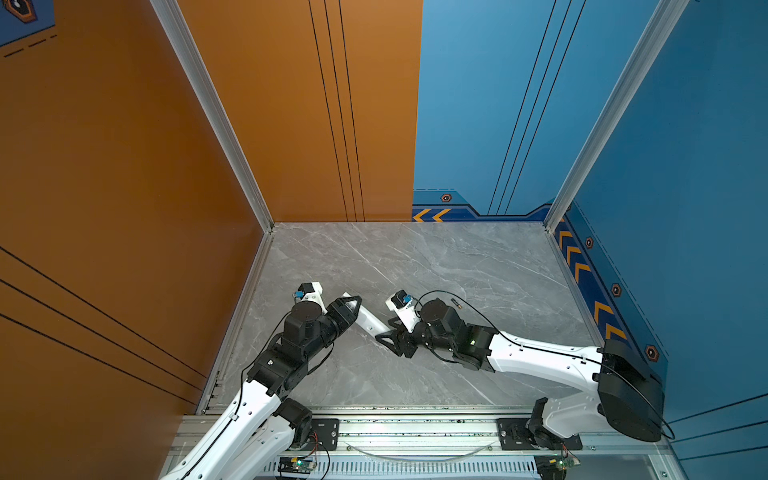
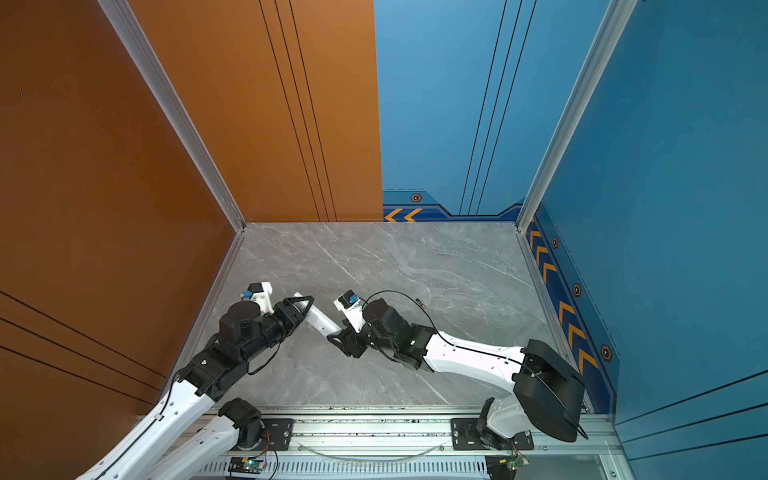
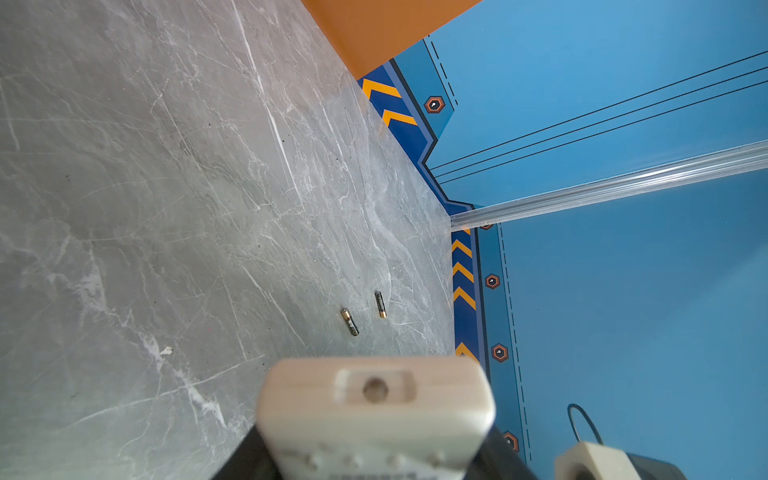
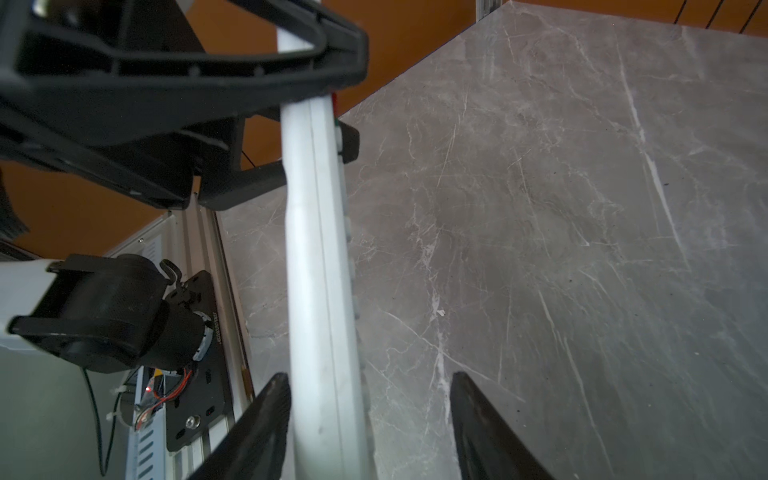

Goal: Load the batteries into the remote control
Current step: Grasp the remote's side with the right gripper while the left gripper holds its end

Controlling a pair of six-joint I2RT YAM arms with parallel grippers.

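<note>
Mid-table, left claw clamped on remote; right claw straddles other end, one side touching, not gripping; batteries lie far right; lopsided squeeze may twist remote out of left grip.

White arm links, black joints, cables.

- Top views: both are looking steeply down from high above the remote control, sharing it and the whole tabletop.
- Left wrist view: is sitting close behind the remote control, facing past its end across the tabletop.
- Right wrist view: is peering lengthwise along the remote control, very near.
</note>
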